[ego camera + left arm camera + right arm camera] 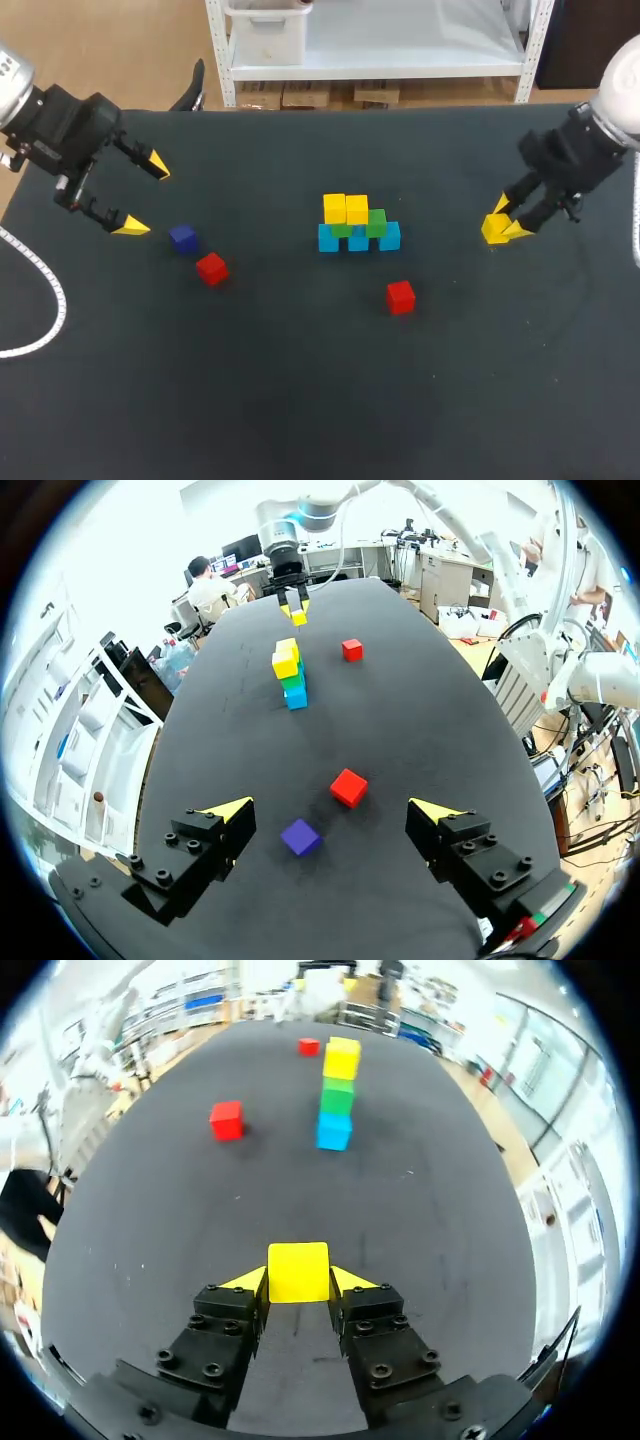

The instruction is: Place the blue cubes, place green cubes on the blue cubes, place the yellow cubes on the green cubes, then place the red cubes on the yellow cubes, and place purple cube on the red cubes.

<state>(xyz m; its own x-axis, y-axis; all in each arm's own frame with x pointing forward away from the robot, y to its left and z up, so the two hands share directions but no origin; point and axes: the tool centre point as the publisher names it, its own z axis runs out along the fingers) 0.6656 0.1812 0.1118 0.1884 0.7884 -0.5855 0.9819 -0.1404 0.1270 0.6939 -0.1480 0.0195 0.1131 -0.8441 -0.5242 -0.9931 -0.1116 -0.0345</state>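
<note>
Right fingers [248,1281] clamped, yellow cube [298,1271] between

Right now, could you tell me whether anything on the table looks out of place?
Slightly: the two stacked yellow cubes sit shifted toward my left, leaving the right-hand green cube uncovered on top. Nothing else looks askew, spilled or damaged.

table [300,400]: matt black cloth | cubes [400,297]: smooth, plastic-looking
</note>
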